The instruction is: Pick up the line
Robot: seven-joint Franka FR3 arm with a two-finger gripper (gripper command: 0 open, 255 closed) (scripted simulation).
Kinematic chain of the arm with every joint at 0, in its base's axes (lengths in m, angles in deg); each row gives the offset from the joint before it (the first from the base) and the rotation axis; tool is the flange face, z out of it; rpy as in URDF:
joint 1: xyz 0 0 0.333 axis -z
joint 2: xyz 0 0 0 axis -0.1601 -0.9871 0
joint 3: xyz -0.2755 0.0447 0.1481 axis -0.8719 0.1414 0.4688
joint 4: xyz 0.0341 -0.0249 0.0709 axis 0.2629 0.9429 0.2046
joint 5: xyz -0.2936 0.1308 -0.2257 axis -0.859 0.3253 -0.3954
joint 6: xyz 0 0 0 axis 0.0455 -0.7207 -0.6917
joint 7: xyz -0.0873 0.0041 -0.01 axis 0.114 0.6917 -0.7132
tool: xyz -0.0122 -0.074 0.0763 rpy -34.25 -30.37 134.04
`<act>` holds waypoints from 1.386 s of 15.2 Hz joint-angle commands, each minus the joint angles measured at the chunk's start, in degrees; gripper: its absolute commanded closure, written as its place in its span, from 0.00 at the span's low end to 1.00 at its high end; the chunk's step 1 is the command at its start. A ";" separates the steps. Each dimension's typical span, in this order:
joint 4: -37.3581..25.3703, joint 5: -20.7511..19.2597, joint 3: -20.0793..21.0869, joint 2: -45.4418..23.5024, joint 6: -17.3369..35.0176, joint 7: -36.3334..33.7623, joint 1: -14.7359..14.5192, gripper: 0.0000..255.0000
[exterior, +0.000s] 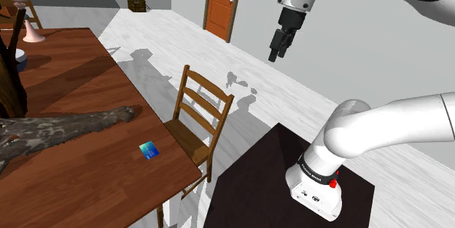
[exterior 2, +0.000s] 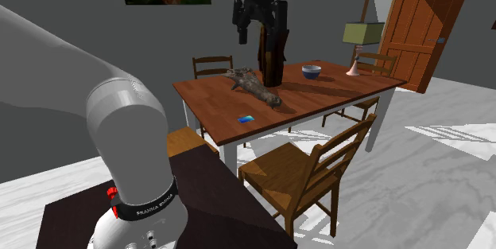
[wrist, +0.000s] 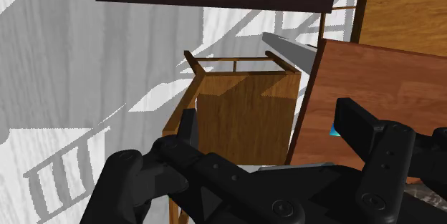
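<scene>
In the shoulder view's upper left corner, a lamp (exterior: 31, 30) with a pink foot stands at the far end of a reddish-brown wooden table (exterior: 80, 81) that takes up the left of the frame. Just below the lamp is a small bowl (exterior: 20, 57), and at the left edge a dark upright piece (exterior: 10, 73) rises from the tabletop. A grey, rough, branch-like piece (exterior: 69, 126) lies flat across the table at lower left. To its right, near the table's edge and apart from everything else, lies the small blue-green item (exterior: 149, 151), flat on the wood, a little left of centre and low in the frame. Beside that edge, at centre, a wooden chair (exterior: 195, 121) with a slatted back stands on the pale plank floor (exterior: 189, 44). Along the top, a small dark basket (exterior: 136, 4) sits far off on the floor, and an orange-brown door (exterior: 223, 4) stands in the grey wall. Right of the door, in the upper right, the black gripper (exterior: 277, 49) hangs in the air, high above the floor and well apart from the table and the item. In the wrist view its fingers (wrist: 358, 121) are spread apart with nothing between them. At lower right the white arm (exterior: 394, 124) rises from its dark stand (exterior: 255, 183).
</scene>
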 commanded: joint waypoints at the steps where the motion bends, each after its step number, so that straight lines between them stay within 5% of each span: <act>1: 0.00 0.00 0.00 0.00 0.00 0.00 0.00 0.00; 11: 8.37 5.40 9.89 -7.56 18.50 -11.22 -3.01 0.00; 21: 7.72 6.27 19.97 -24.79 37.46 -23.40 -4.34 0.00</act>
